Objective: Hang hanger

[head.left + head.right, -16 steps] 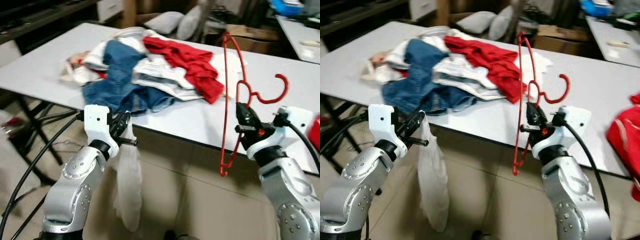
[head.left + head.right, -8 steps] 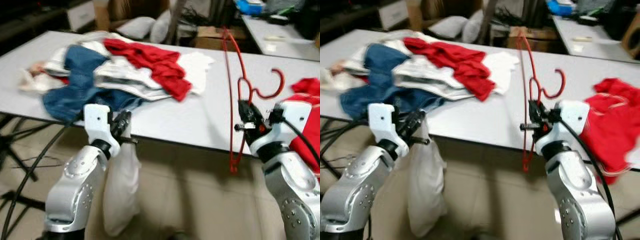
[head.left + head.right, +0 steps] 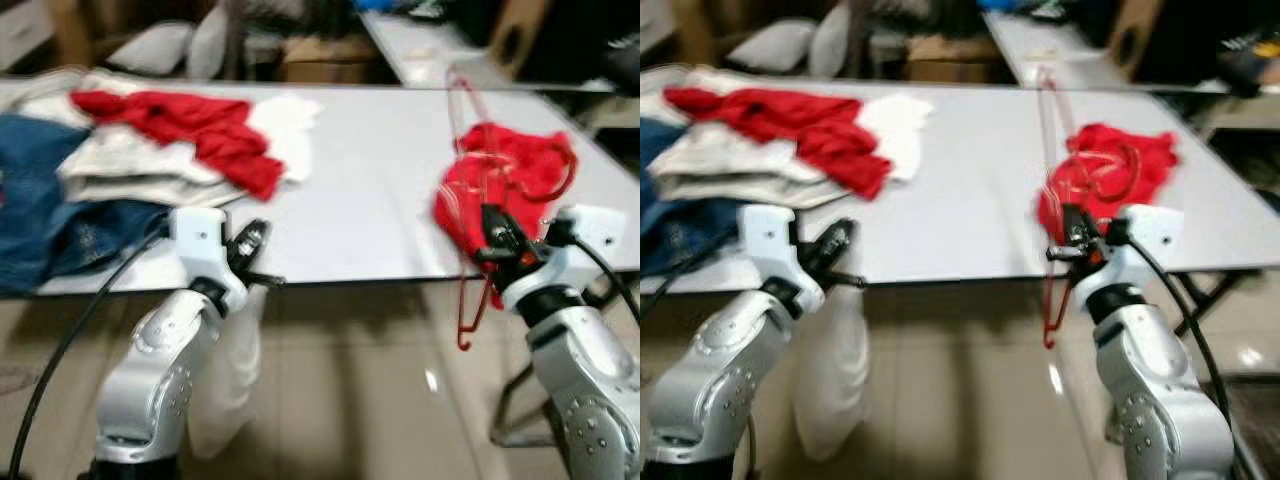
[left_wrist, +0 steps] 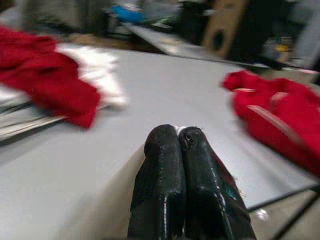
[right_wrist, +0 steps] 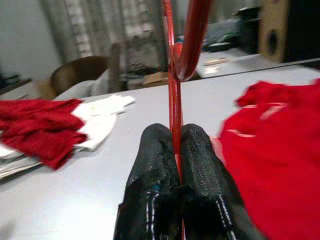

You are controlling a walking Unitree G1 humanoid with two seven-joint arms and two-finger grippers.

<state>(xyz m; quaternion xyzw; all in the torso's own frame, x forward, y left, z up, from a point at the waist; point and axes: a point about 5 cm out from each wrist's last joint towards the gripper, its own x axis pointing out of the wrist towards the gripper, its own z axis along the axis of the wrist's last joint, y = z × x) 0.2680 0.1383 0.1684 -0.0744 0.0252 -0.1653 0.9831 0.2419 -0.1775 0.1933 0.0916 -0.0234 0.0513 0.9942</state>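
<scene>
A red wire hanger [image 5: 174, 95] stands upright in front of the table edge, its lower end [image 3: 463, 325] hanging below the tabletop. My right gripper [image 3: 492, 235] is shut on its stem, the two black fingers [image 5: 150, 165] pressed against the wire. Behind it on the white table [image 3: 370, 180] lies a crumpled red garment [image 3: 510, 175]. My left gripper [image 3: 256, 250] is shut on a white cloth [image 3: 225, 370] that dangles below the table edge toward the floor.
A pile of clothes lies on the table's left part: a red top [image 3: 185, 120], white pieces [image 3: 130, 170] and blue jeans [image 3: 40, 225]. Boxes and cushions [image 3: 190, 45] stand behind the table. Tiled floor [image 3: 370, 400] lies in front.
The camera has swung to the right: the clothes pile slid left in view and the red garment came in at the right. Both grippers keep their hold.
</scene>
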